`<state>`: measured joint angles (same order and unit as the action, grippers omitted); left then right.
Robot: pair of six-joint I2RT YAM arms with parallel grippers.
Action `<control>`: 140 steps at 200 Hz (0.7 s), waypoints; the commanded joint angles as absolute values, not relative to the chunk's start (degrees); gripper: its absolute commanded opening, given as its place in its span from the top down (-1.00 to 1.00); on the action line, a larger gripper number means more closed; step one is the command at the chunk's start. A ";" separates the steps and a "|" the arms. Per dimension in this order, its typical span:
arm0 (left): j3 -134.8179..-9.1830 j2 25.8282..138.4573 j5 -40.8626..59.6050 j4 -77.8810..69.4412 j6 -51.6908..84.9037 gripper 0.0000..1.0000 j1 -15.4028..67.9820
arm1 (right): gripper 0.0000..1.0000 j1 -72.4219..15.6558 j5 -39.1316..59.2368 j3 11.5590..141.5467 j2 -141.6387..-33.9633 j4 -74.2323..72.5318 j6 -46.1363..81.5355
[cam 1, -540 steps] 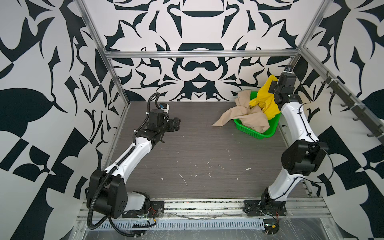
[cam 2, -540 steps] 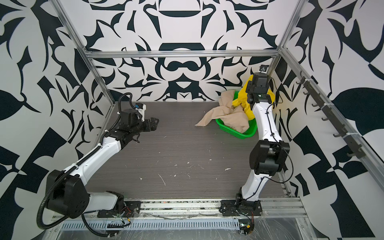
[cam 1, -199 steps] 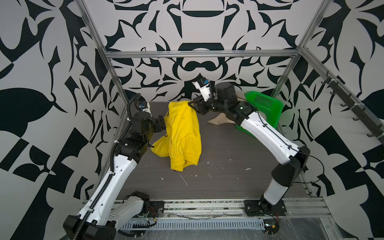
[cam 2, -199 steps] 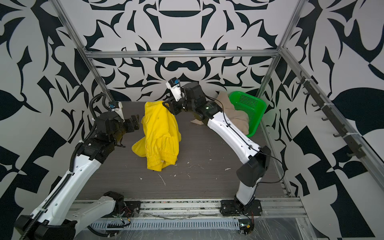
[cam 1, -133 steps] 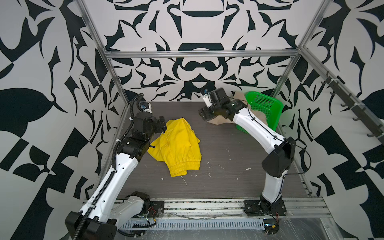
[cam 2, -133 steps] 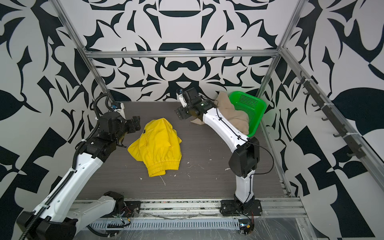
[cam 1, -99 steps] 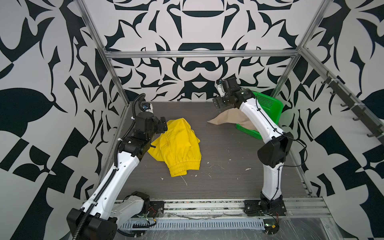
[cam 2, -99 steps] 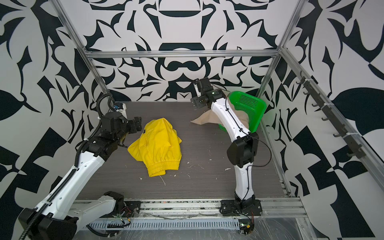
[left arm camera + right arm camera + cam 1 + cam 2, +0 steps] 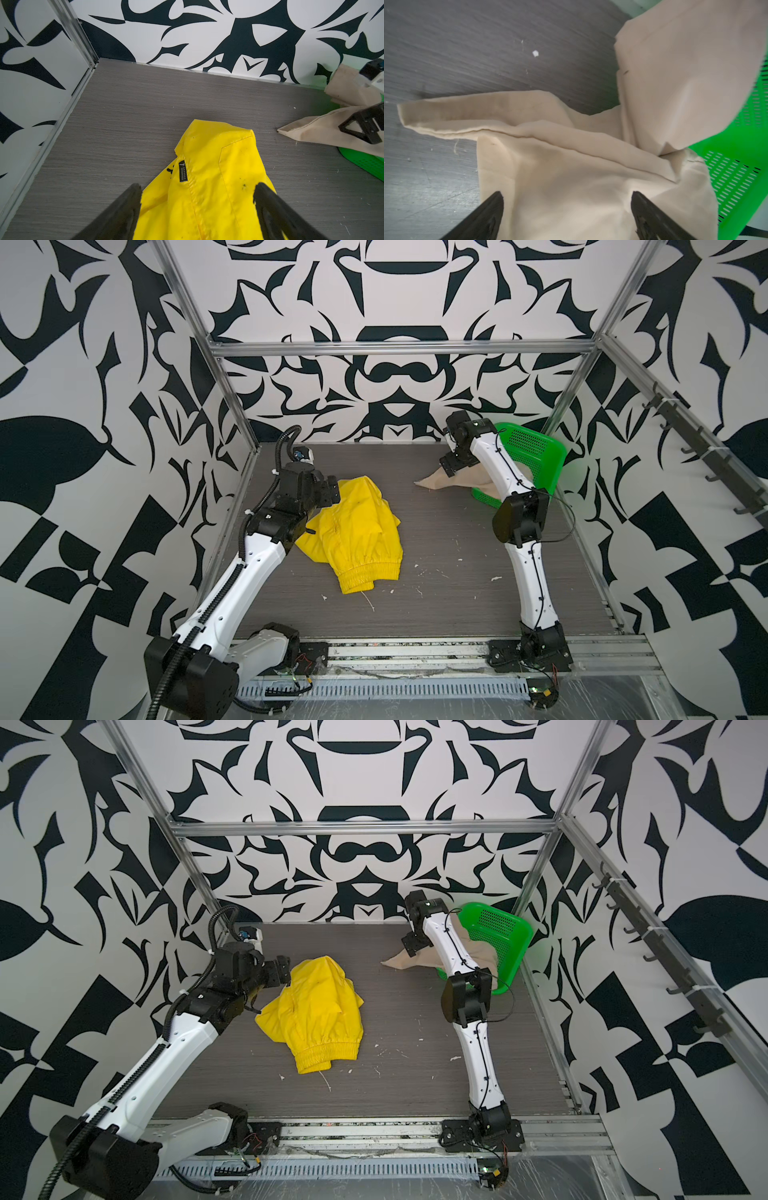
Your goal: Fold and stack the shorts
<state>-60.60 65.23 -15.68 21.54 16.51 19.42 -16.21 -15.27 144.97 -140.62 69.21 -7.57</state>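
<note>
Top views both show the bright yellow cloth shorts [image 9: 353, 531] crumpled on the grey wood-grain table [image 9: 436, 593], left of centre frame. The gathered waistband lies toward the lower edge, so the long axis runs roughly up and down the frame. The black left gripper [image 9: 330, 489] sits at the heap's upper left edge, jaws spread, holding nothing. In the left wrist view, yellow cloth lies below its parted fingers [image 9: 128, 207].

The beige cloth shorts [image 9: 457, 481] spill from the tipped green perforated plastic basket [image 9: 536, 448] at upper right, one leg pointing left onto the table. The black right gripper [image 9: 451, 462] hangs over that leg, jaws wide, gripping nothing.

Assessment: the left arm is nearer the yellow pair and the right arm nearer the beige. Neither pair is folded.
</note>
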 commanded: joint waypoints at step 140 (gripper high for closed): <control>-60.12 64.86 -14.38 19.56 16.83 -0.77 19.51 | 1.00 -12.06 -36.58 133.21 -115.69 42.73 -12.63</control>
